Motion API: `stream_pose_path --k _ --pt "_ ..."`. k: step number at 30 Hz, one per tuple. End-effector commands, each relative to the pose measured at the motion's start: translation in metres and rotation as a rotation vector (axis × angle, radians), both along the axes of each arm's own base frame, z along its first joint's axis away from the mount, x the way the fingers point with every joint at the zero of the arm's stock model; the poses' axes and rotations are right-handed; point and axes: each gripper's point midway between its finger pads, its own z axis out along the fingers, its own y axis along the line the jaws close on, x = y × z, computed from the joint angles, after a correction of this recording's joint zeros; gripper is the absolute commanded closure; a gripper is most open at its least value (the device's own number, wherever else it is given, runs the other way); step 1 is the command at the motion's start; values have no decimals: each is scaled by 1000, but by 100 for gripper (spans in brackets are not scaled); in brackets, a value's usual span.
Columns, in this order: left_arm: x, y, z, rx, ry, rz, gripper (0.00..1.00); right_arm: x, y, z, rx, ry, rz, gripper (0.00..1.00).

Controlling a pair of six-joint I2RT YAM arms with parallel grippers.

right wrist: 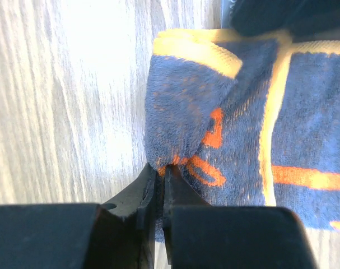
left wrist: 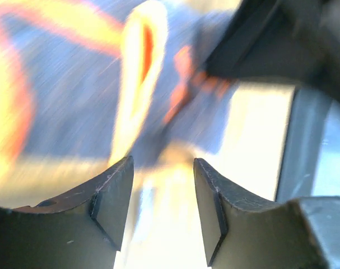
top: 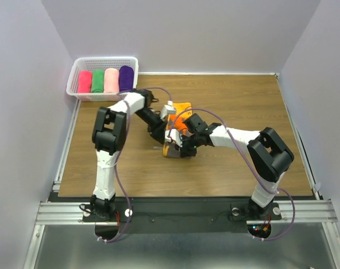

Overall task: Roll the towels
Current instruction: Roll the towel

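The orange printed towel (top: 182,107) lies mid-table, partly under both grippers. My right gripper (top: 178,141) is shut on a pinched fold at the towel's near edge; in the right wrist view its jaws (right wrist: 165,168) are closed on the cloth (right wrist: 226,123), which looks bluish there with orange lettering. My left gripper (top: 161,133) is at the towel's left side. In the left wrist view (left wrist: 163,168) its jaws stand apart, with the blurred towel (left wrist: 74,84) very close ahead. Hot-pink (top: 84,82), green (top: 98,80), pale pink (top: 111,79) and purple (top: 126,78) rolls sit in a basket.
The white basket (top: 102,59) stands at the far left corner of the wooden table (top: 242,101). White walls enclose the table on three sides. The two arms nearly touch over the towel; the right arm's dark body (left wrist: 282,39) fills the left wrist view's upper right.
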Motion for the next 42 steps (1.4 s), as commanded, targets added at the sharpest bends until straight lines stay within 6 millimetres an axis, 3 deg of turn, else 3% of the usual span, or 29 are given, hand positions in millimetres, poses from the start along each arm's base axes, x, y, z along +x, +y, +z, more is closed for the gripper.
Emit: stream_pose_path --k 1,3,5,6,7,8,9,10,11,12,13,15,16,17,18,19,20,21,23,24,26,27,35,42 --pt "50 61 40 13 -221 119 40 -20 -4 0 12 199 14 99" --pt "62 80 68 -12 -310 186 39 -22 -4 5 31 266 -13 99" --pt "74 109 78 -27 -380 295 34 -25 -2 11 62 356 -38 99" --pt "74 118 106 -46 -480 331 34 -27 -1 13 71 389 -45 99" --pt "76 132 115 -45 -538 378 32 -29 -1 11 73 433 -55 99" --pt "72 139 107 -28 -589 405 30 -31 -2 13 71 479 -72 99" --pt "64 143 135 -34 -714 419 28 -34 1 15 82 516 -69 99" --pt "58 146 141 -25 -778 429 22 -35 1 15 82 546 -80 99" --pt "47 149 126 -13 -814 430 17 -39 2 14 86 614 -91 98" --pt "35 148 150 -29 -931 427 13 -40 3 17 96 649 -97 98" --pt "19 146 131 -15 -934 414 8 -41 3 18 106 685 -105 98" --pt "3 130 147 -11 -1114 334 6 -43 4 21 126 767 -117 95" --pt "-4 123 143 -12 -1150 307 6 -43 4 22 131 792 -120 94" --pt "-17 118 121 13 -1150 265 5 -44 3 22 132 812 -121 93" --pt "-31 102 112 -7 -1191 207 5 -43 2 21 131 845 -126 92" --pt "-34 87 123 -57 -1238 174 4 -42 2 21 135 865 -131 92" --pt "-41 81 108 -56 -1247 133 1 -44 -2 21 124 888 -126 91" --pt "-55 59 103 -95 -1261 50 1 -45 -2 18 124 922 -126 91" --pt "-59 47 90 -77 -1304 -8 1 -43 -3 20 125 961 -134 89" --pt "-72 29 80 -98 -1298 -80 1 -42 -3 16 119 982 -140 89" --pt "-74 12 80 -113 -1329 -111 1 -41 -4 16 121 1022 -157 87" --pt "-84 -2 69 -122 -1308 -167 1 -41 -3 16 130 1042 -155 87" --pt "-92 -45 57 -131 -1330 -255 2 -36 -4 6 108 1134 -190 83" --pt "-81 -52 20 -23 -1285 -276 17 -37 -4 9 114 1188 -168 81"
